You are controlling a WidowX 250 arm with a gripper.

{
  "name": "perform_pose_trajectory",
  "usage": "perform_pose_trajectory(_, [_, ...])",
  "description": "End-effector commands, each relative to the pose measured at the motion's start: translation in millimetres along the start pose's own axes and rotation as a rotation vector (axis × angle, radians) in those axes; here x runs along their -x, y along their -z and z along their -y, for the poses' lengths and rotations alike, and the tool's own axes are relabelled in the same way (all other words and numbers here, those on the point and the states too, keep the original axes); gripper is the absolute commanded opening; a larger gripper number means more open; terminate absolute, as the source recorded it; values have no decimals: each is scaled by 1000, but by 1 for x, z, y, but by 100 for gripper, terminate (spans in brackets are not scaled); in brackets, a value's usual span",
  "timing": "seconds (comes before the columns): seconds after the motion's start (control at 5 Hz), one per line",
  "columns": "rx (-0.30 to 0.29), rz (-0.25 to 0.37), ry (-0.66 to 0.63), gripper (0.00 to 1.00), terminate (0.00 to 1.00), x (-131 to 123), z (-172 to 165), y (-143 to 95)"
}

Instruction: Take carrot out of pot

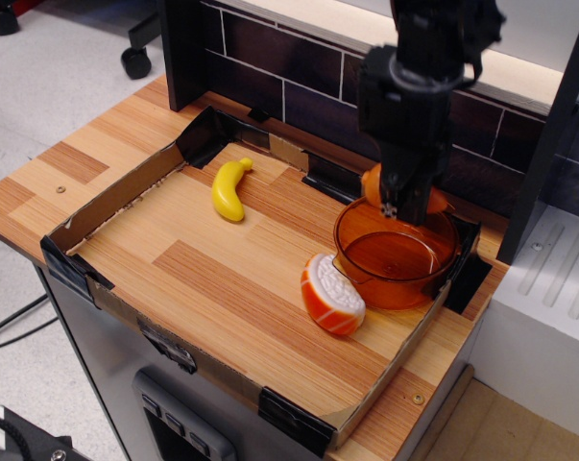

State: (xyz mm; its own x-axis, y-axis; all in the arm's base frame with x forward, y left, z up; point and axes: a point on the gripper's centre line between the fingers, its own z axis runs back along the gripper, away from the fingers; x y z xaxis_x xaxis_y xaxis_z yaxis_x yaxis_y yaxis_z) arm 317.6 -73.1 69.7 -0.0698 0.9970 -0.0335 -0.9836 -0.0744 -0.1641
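Single overhead-oblique view, tray on a wooden table (pixel 68 173)

Gripper (pixel 400 204) hangs above the back rim of the pot (pixel 397 257), fingers pointing down. The carrot (pixel 373 182) shows as orange patches on both sides of the fingers: one bulge at 9 o'clock of the fingertips, a flatter piece at 3 o'clock. Fingers are closed onto it, with the carrot pinched between them; exact gap is hidden by the black finger bodies. Carrot sits above the pot's rim line, clear of the pot's floor, at roughly 12 o'clock of the pot's centre.

Pot interior reads as bare translucent amber, nothing resting in it. Pot stands in the right rear corner of the cardboard tray (pixel 107 206), close to the tray's right wall.

Orange rounded toy with white ridged face (pixel 332 293) lies at 8 o'clock of the pot, just beside its wall; contact cannot be resolved. Yellow banana (pixel 229 188) lies well apart, at 9 to 10 o'clock of the pot, near the tray's rear wall
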Motion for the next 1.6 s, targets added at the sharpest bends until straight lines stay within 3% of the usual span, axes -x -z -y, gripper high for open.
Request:
perform_pose_trajectory(0.0, [7,-60,121,0,0,-30,-36,-36])
perform_pose_trajectory(0.2, [-7,-56,180,0,0,-42,-65,-34])
perform_pose_trajectory(0.4, [-31,-25,236,0,0,-46,-80,-17])
perform_pose_trajectory(0.8, [-74,50,298,0,0,-44,-97,21])
perform_pose_trajectory(1.2, [-101,85,317,0,0,-43,-105,33])
perform_pose_trajectory(1.4, [-98,85,322,100,0,-43,-104,28])
